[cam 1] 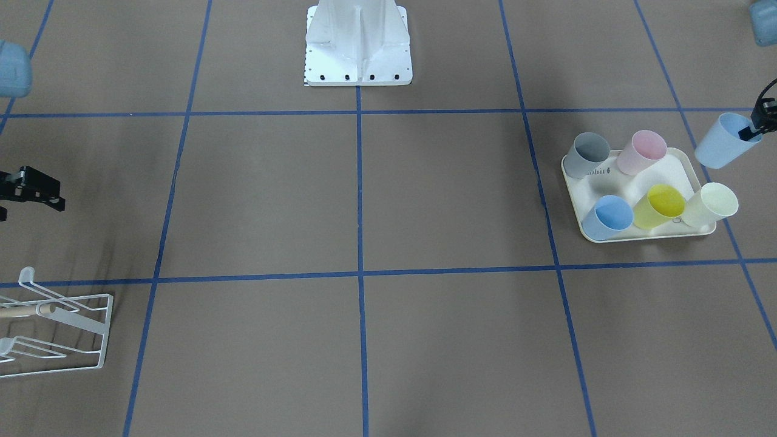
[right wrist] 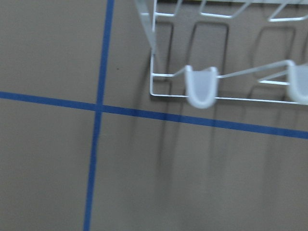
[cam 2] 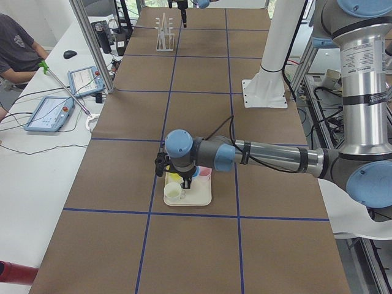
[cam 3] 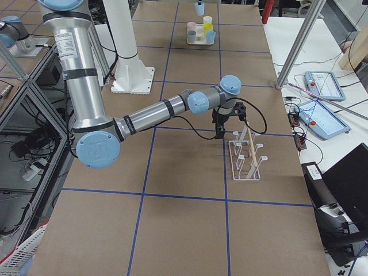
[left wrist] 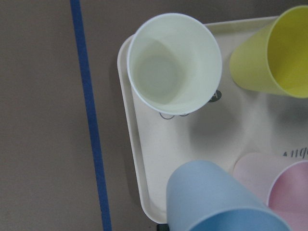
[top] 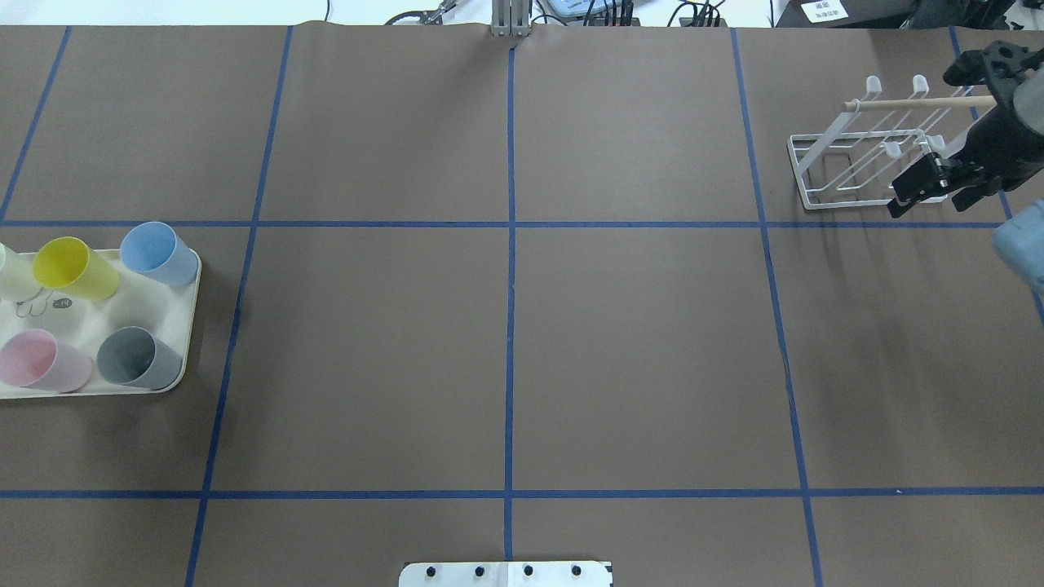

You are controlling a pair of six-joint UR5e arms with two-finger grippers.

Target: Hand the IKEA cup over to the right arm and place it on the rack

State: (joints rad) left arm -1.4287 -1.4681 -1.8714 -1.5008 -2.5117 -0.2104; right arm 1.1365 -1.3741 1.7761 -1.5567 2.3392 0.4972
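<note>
Carrying the pale-blue plastic tumbler [cam 1: 722,142] towards the middle of the brown, blue-taped worktop [cam 1: 449,194] looks to be the step in hand. The black two-finger left gripper [cam 1: 754,126] has its jaws clenched on the tumbler's rim, one of them apparently inside the mouth. The tumbler hangs tilted in the air just beside the cream plastic tray [cam 1: 631,185], with the off-white plastic tumbler [left wrist: 173,62] close below it. The black right gripper [top: 938,189] hovers beside the white wire drying rack [top: 856,163] at the far end, well apart from the tumbler. Its jaws look released and empty.

A rim pinch is a slight hold, so the left arm would do well to rise clear of the tray's tumblers before moving sideways, and to travel smoothly. It should then offer the tumbler with its wall turned towards the other arm. The right arm should back away from the rack's prongs and take the tumbler's body, away from the left jaws. The left should let go only once that hold is firm.
</note>
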